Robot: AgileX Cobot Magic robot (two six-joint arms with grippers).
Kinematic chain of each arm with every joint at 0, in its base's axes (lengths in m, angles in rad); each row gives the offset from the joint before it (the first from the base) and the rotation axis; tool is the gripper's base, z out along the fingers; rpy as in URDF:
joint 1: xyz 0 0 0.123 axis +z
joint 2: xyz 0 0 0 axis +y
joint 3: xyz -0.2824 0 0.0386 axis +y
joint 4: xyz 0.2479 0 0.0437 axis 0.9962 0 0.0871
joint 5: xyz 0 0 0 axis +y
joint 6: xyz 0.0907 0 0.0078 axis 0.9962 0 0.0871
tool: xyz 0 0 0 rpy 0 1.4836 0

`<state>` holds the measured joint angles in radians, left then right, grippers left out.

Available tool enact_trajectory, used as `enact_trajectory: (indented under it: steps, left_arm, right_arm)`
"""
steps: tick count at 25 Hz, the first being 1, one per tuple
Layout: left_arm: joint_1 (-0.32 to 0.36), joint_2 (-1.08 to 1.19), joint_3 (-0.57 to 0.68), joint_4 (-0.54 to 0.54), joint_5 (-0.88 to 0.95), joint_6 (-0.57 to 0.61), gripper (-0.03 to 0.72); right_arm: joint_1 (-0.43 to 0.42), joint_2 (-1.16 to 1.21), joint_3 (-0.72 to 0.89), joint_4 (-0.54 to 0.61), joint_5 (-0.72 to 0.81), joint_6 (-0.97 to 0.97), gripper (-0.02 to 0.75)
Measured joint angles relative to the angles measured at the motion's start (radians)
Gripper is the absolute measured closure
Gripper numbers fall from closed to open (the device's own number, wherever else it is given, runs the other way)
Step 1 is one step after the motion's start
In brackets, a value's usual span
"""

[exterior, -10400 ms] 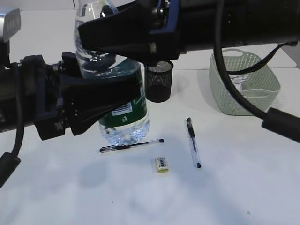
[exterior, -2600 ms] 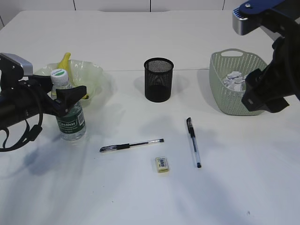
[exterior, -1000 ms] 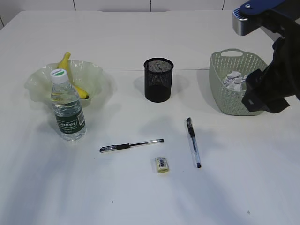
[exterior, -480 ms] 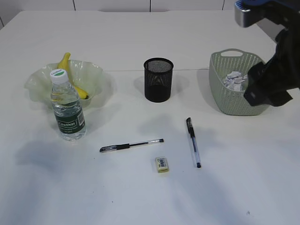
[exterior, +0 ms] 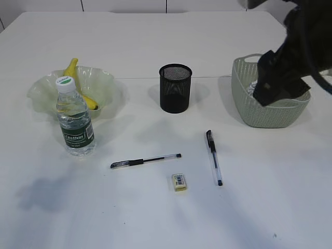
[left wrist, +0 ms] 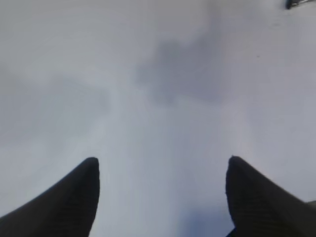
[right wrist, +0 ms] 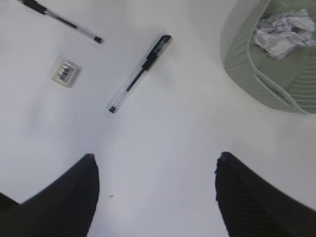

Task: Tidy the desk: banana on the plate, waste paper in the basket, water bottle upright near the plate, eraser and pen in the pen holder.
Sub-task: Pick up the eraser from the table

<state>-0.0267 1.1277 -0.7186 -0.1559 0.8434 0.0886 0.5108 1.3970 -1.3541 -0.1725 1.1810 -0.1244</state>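
small yellow-white eraser (exterior: 179, 182) flat on white desk (exterior: 155, 218), between two clear black-capped pens (exterior: 146, 161) (exterior: 213, 157) | black mesh pen holder (exterior: 175, 88) behind | crumpled paper (right wrist: 284, 37) in pale green basket (exterior: 244, 104) | clear bottle (exterior: 74, 119) upright by green plate (exterior: 109, 85) holding banana (exterior: 72, 70) | left gripper (left wrist: 160, 197) jaws spread, empty | right gripper (right wrist: 155, 195) jaws spread, empty

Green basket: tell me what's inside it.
The green basket holds crumpled waste paper. Its floor shows around the paper in the right wrist view; the right arm blocks the exterior view.
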Motion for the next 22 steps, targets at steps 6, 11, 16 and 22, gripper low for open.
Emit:
enact_trajectory:
  steps: [6, 11, 16, 22]
  left_arm:
    - [0.0, -0.081, 0.0, -0.024, 0.018, 0.019, 0.131]
    - [0.0, -0.145, 0.0, -0.024, 0.048, 0.019, 0.131]
    - [0.0, -0.158, 0.0, -0.024, 0.09, 0.021, 0.131]
    - [0.0, -0.158, 0.0, -0.024, 0.098, 0.021, 0.138]
  right_arm:
    - [0.006, 0.141, -0.112, 0.075, 0.046, -0.073, 0.189]
    - [0.066, 0.247, -0.189, 0.08, 0.05, -0.134, 0.189]
    - [0.13, 0.352, -0.227, 0.087, 0.05, -0.205, 0.196]
    - [0.165, 0.45, -0.229, 0.119, 0.048, -0.294, 0.202]
